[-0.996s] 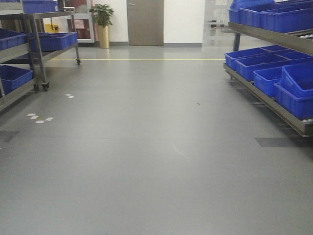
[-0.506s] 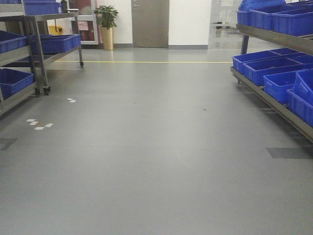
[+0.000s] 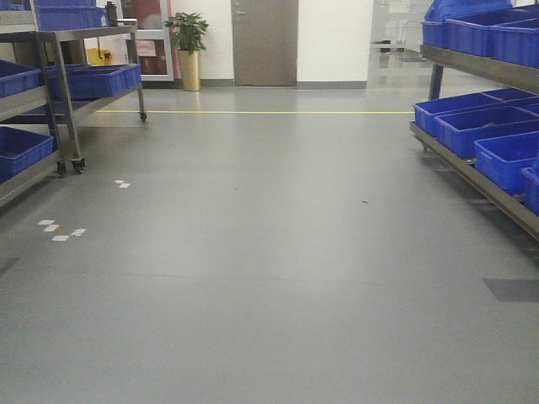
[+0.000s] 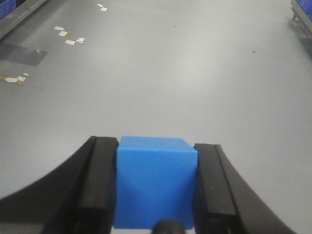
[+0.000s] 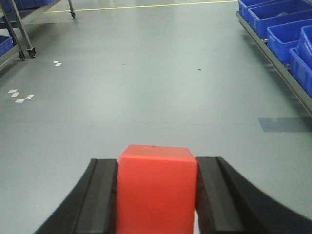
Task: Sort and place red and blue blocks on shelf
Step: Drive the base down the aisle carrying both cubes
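Observation:
My left gripper [image 4: 156, 146] is shut on the blue block [image 4: 156, 183], its black jaws pressed against both sides of the cube, above grey floor. My right gripper [image 5: 157, 161] is shut on the red block [image 5: 157, 187] in the same way. A steel shelf [image 3: 472, 172] with large blue bins [image 3: 472, 122] runs along the right, also in the right wrist view [image 5: 273, 53]. Another steel shelf [image 3: 59, 93] with blue bins stands at the left. Neither gripper shows in the front view.
Open grey floor [image 3: 269, 252] lies ahead. White tape marks [image 3: 59, 229] lie on the floor at left. A yellow line [image 3: 253, 112] crosses far ahead, before a grey door [image 3: 264, 42] and a potted plant [image 3: 189, 46]. A dark floor patch [image 3: 514, 290] lies at right.
The front view has shifted: the right shelf and bins slid further right and out of frame, the door and plant moved right, and the left racks came slightly nearer.

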